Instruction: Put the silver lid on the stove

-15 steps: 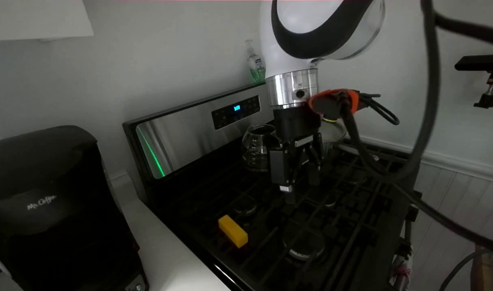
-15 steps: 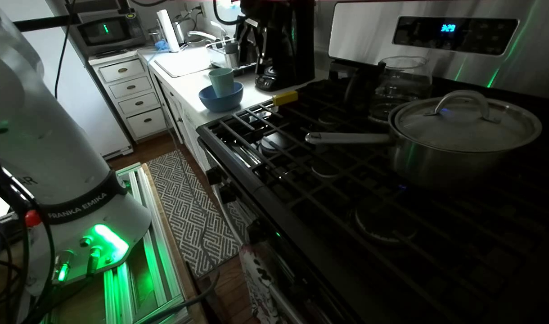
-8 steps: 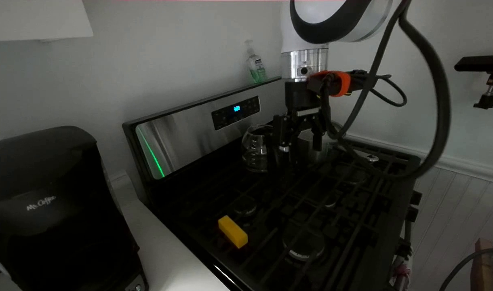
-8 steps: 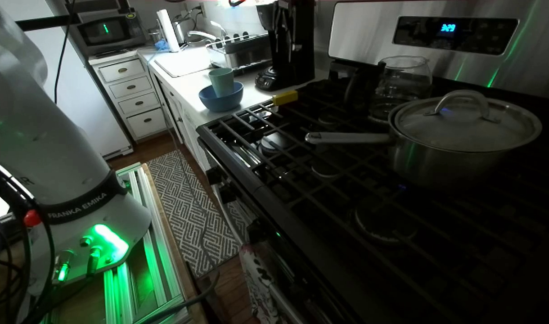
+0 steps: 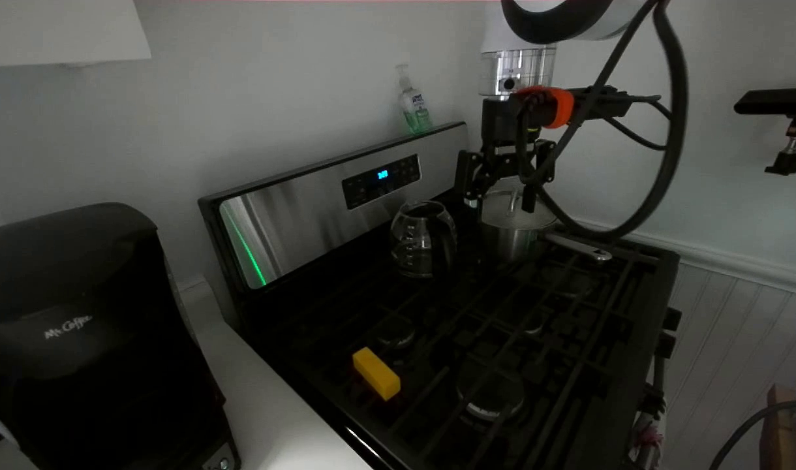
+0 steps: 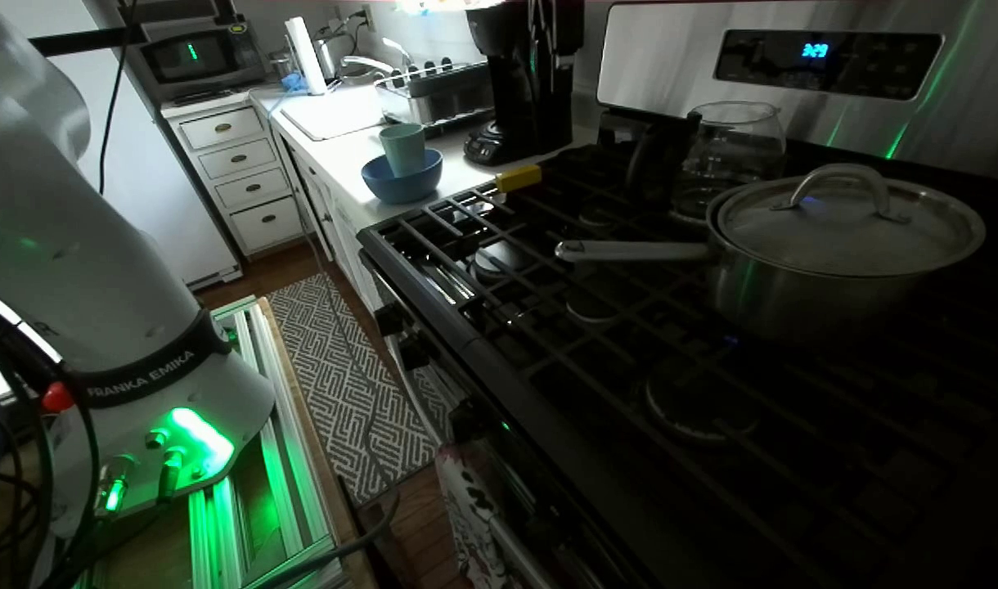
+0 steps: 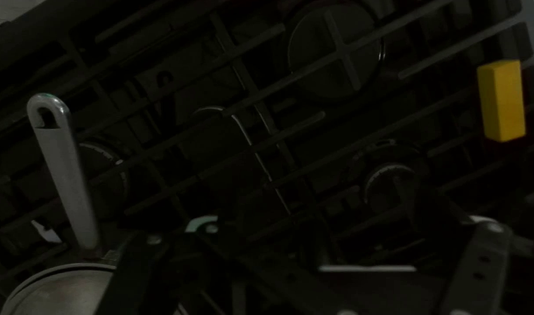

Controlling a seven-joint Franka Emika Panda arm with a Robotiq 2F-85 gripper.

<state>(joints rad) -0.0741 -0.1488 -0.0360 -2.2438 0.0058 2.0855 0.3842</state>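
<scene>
The silver lid (image 6: 847, 229), with an arched handle (image 6: 842, 176), rests on the silver pot (image 6: 793, 298). The lid also shows in an exterior view (image 5: 502, 219), partly behind my gripper (image 5: 500, 203). The pot stands on the black stove (image 6: 597, 360), at the back. My gripper is open and empty, fingers pointing down and spread apart, and appears above or in front of the lid; the exact gap cannot be told. In the wrist view the lid's edge (image 7: 61, 291) shows at the lower left, beside the dark gripper parts. The gripper is partly in view at the top of an exterior view showing the arm's base.
A glass coffee pot (image 5: 414, 245) stands beside the silver pot. The pot's handle (image 6: 638, 251) sticks out over the grates. A yellow block (image 5: 376, 373) lies at the stove's side. A black coffee maker (image 5: 91, 339) stands on the counter. A cable loop (image 5: 675, 130) hangs by the gripper.
My gripper has risen from over the stove's middle and moved back and to the right in an exterior view, to near the lidded pot. The lid and pot have not moved.
</scene>
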